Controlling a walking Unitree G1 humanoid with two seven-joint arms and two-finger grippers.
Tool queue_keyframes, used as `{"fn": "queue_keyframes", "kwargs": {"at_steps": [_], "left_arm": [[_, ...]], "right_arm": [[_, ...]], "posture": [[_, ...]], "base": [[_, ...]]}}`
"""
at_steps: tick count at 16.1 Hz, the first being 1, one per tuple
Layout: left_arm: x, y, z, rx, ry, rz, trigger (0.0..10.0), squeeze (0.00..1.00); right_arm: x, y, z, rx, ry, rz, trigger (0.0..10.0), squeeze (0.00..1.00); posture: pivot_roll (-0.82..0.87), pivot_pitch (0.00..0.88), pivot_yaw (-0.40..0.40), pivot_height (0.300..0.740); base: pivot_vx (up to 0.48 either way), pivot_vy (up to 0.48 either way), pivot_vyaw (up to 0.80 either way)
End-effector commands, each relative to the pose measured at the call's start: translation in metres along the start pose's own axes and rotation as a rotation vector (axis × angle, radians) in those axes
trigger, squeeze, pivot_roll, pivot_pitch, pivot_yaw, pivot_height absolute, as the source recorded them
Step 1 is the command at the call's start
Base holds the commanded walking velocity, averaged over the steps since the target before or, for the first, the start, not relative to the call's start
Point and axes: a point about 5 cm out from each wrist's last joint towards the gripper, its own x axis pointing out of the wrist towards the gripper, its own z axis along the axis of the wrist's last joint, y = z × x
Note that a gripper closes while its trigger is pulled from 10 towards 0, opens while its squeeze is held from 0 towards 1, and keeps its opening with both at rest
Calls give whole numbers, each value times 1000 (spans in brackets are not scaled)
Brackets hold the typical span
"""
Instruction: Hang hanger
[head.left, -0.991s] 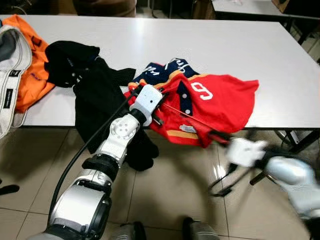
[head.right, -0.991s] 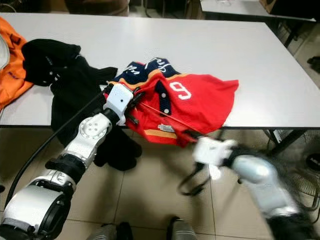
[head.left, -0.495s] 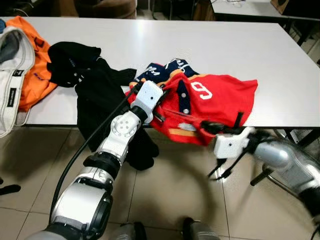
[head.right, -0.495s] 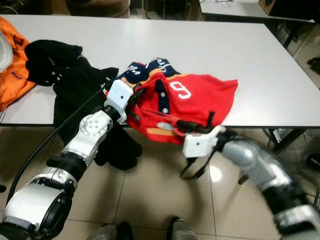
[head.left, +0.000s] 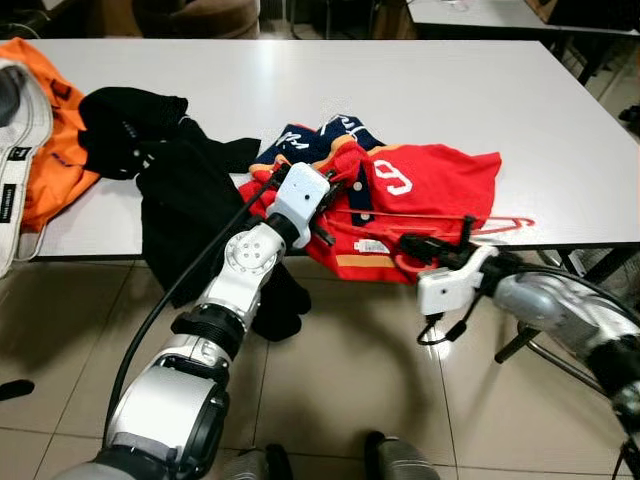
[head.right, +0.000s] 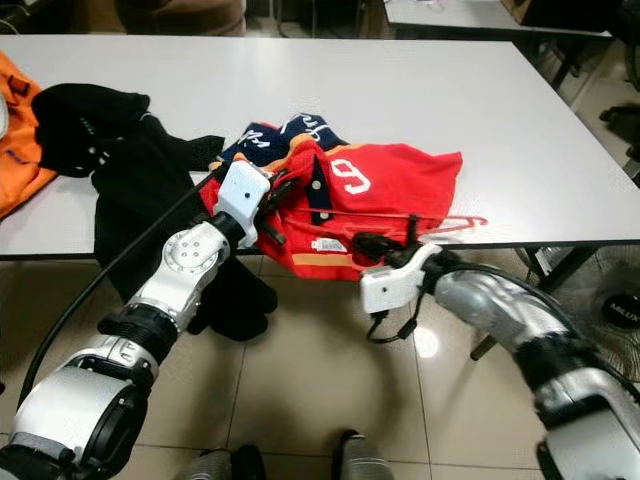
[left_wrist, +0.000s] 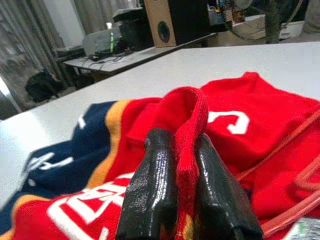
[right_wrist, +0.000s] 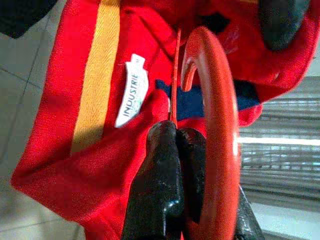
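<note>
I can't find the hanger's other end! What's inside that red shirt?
A red hanger goes into the red shirt; one tip sticks out on the table. The other end is covered by cloth. The right gripper pinches its hook; the left gripper pinches the shirt.

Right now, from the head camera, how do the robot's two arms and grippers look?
Both arms are silver metal with black joint rings. Each wrist carries a white boxy housing, and a black cable runs along the left arm. A short black cable loops under the right arm. The left gripper and right gripper each have two glossy black fingers.
</note>
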Motion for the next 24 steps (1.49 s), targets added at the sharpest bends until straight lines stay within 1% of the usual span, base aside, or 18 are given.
{"fn": "queue_keyframes", "kwargs": {"at_steps": [1,3,4,5,6,8,9,10,11,12,15,18,21,23,24], "left_arm": [[2,2,4,-22,-11,-3,10000,0],[2,0,4,-32,-11,-9,10000,0],[2,-1,3,-34,-10,-13,10000,0],[2,-1,3,-38,-8,-16,10000,0],[2,-2,2,-48,-6,-21,10000,0],[2,-3,2,-74,-4,-22,10000,0],[3,-5,1,-100,-2,-26,10000,0],[3,-5,1,-113,-3,-28,10000,0],[4,-8,2,-139,-6,-35,10000,0],[5,-8,3,-152,-11,-35,10000,0],[6,-6,6,-181,-22,-27,10000,0],[7,0,11,-201,-36,-13,10000,0],[7,-5,12,-211,-40,-33,10000,0],[9,-18,11,-275,-24,-124,10000,0],[9,-22,11,-286,-21,-154,10000,0]], "right_arm": [[5,-8,-1,-37,8,-46,0,0],[12,-19,-1,-62,10,-136,0,0],[15,-24,-1,-47,14,-185,0,0],[17,-27,-1,-5,22,-226,0,0],[24,-34,1,135,31,-313,0,0],[33,-36,8,205,-5,-338,0,0],[41,-37,15,239,-27,-349,0,0],[44,-37,18,258,-37,-359,0,0],[51,-38,24,269,-56,-360,0,0],[56,-34,28,256,-69,-328,0,0],[60,-27,34,236,-99,-255,0,0],[67,-16,44,239,-134,-185,0,0],[71,-16,49,235,-154,-180,0,0],[72,-13,48,219,-142,-167,0,0],[72,-13,47,216,-138,-167,0,0]], "posture": [[-280,102,66,740],[-281,104,67,740],[-280,105,66,740],[-281,106,65,740],[-281,106,65,740],[-279,106,63,740],[-279,106,63,740],[-274,99,63,740],[-274,99,63,740],[-271,95,64,740],[-271,95,64,740],[-271,95,64,740],[-271,95,64,740],[-271,95,64,740],[-273,98,57,740]], "base": [[0,0,0],[0,0,0],[0,0,0],[0,0,0],[0,0,0],[0,0,0],[0,0,0],[0,0,0],[0,0,0],[0,0,0],[0,0,0],[0,0,0],[0,0,0],[0,0,0],[0,0,0]]}}
